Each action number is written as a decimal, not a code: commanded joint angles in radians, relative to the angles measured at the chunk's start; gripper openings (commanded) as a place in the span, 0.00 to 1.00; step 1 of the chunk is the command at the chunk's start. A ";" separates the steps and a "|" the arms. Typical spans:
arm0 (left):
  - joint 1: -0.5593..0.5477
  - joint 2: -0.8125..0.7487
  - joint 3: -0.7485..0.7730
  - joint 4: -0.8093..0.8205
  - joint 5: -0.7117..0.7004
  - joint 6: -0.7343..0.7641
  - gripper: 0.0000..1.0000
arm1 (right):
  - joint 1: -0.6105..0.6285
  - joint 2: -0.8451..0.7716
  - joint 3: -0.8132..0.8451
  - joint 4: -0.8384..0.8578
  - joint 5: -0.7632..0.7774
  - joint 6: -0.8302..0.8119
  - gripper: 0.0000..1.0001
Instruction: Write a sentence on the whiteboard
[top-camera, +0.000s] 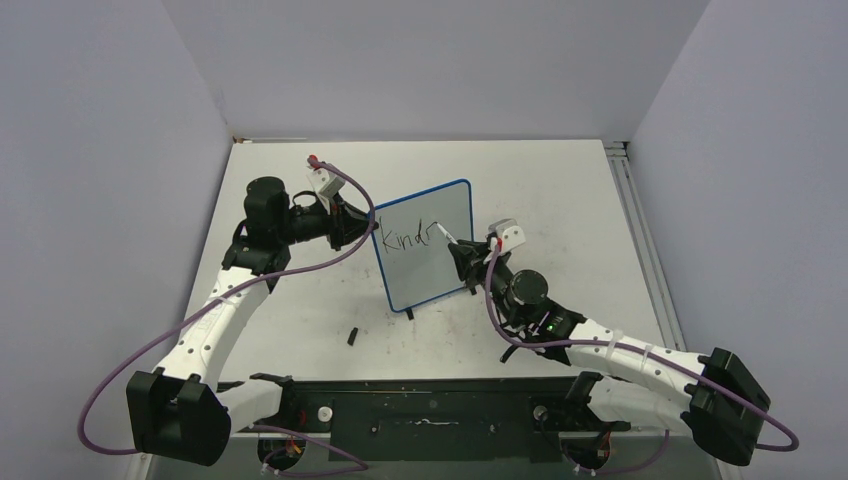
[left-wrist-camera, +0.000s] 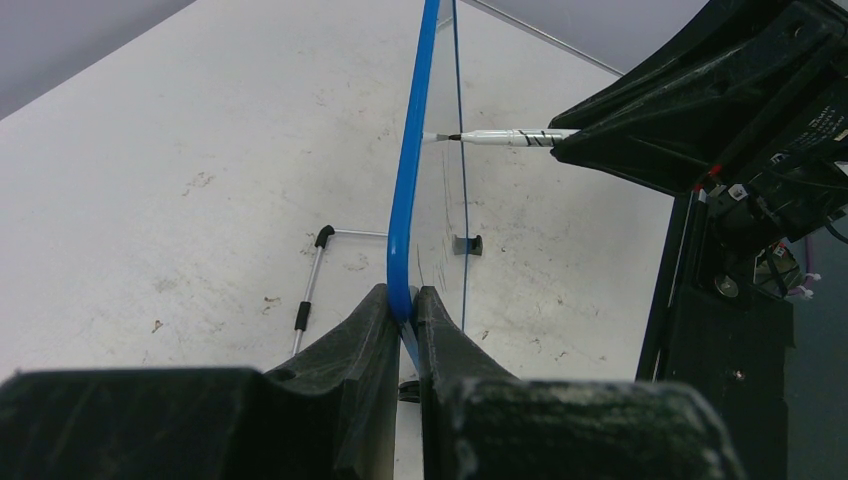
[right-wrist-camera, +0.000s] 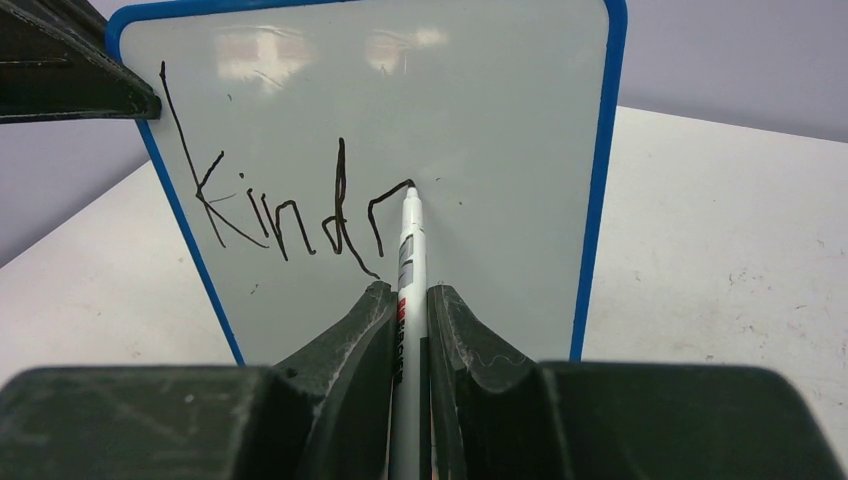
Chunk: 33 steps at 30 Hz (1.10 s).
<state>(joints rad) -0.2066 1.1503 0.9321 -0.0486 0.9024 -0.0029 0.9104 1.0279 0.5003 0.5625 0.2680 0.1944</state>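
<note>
The whiteboard (top-camera: 425, 245) is standing upright around the middle of the table (top-camera: 560, 180), turned so its face is pointing at the right arm. There's plenty of bare tabletop behind it running to the far wall, and more off to the right, out to the rail along that table edge. Grey walls are boxing in the left, far and right sides. A small black cap (top-camera: 353, 336) is lying in front of the board, well apart from it and closer to the arm bases.

The left arm is reaching forward with its elbow bent and its wrist swung in toward the board. The left gripper (left-wrist-camera: 405, 300) is pinching the blue frame on the board's left edge, with both fingers pressing the rim from either side.

The right arm is stretching in low from the right, with its forearm angling up toward the board's face. The right gripper (right-wrist-camera: 410, 300) is clamping tight on a white marker (right-wrist-camera: 408, 250), which is sticking out between the 2 fingers with its tip touching the white surface.

The sentence (right-wrist-camera: 290, 215) is only reading "Kind" plus 1 unfinished stroke. It's sitting on the upper left part of the board, and the tip is resting at the end of that stroke. The right half of the board is blank.
</note>
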 joint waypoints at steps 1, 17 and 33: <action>-0.007 0.021 0.004 -0.063 0.024 0.040 0.00 | -0.008 0.003 0.001 -0.005 -0.005 0.010 0.05; -0.005 0.020 0.005 -0.064 0.023 0.040 0.00 | 0.011 -0.036 -0.073 -0.052 -0.021 0.064 0.05; -0.006 0.022 0.005 -0.066 0.021 0.042 0.00 | 0.006 -0.064 -0.030 0.010 -0.001 0.011 0.05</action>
<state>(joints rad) -0.2058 1.1526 0.9337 -0.0483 0.9031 -0.0029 0.9184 0.9421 0.4282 0.4919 0.2577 0.2237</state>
